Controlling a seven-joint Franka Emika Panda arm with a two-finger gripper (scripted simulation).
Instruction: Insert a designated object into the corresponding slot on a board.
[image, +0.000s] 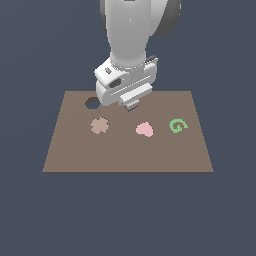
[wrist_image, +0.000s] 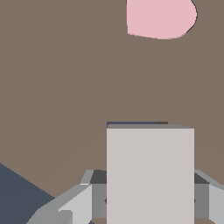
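The pale grey-white rectangular block (wrist_image: 150, 175) sits between my gripper's (wrist_image: 148, 199) fingers (wrist_image: 78, 203), which are closed against its two sides. In the exterior view the gripper (image: 131, 104) is low over the far middle of the brown board (image: 125, 155), with the block (image: 132, 105) just showing under it. A thin dark strip (wrist_image: 136, 123) along the block's far edge is the only visible part of the slot. The block and gripper hide the rest. I cannot tell whether the block touches the board.
A dark hexagonal hole (image: 92, 103) lies to the exterior view's left of the gripper. A tan cross (image: 99, 125), a pink heart (image: 144, 129) and a green G (image: 177, 125) lie on the board nearer the camera. The heart (wrist_image: 159, 17) also shows in the wrist view.
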